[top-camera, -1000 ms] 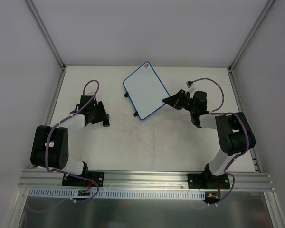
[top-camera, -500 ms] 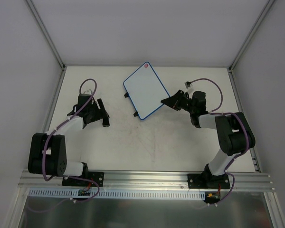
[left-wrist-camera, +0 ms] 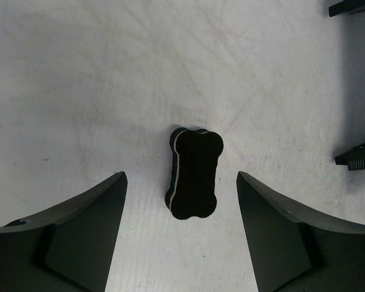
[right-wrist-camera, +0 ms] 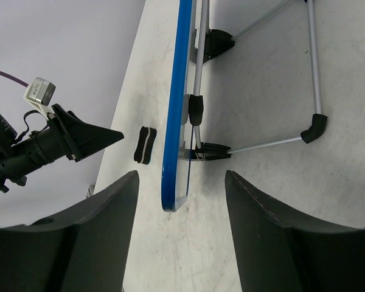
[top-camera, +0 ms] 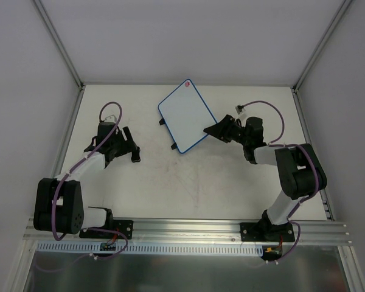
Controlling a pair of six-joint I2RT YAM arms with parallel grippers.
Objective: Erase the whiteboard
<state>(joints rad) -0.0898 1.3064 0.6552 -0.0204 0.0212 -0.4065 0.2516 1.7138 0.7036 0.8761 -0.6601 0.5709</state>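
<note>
Left gripper open, jaws straddling the small black bone-shaped eraser lying on the white table, clear of it on both sides. Right gripper open too, blue-framed white rectangular whiteboard edge-on between its fingers, gap each side. Board sits far-centre on the table, turned diagonal, pink-red dot at its far corner, thin metal legs behind it.

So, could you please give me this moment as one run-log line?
left tool open, straddling eraser, no contact | right tool open, astride whiteboard edge | board face has pink-red mark near far corner
</note>
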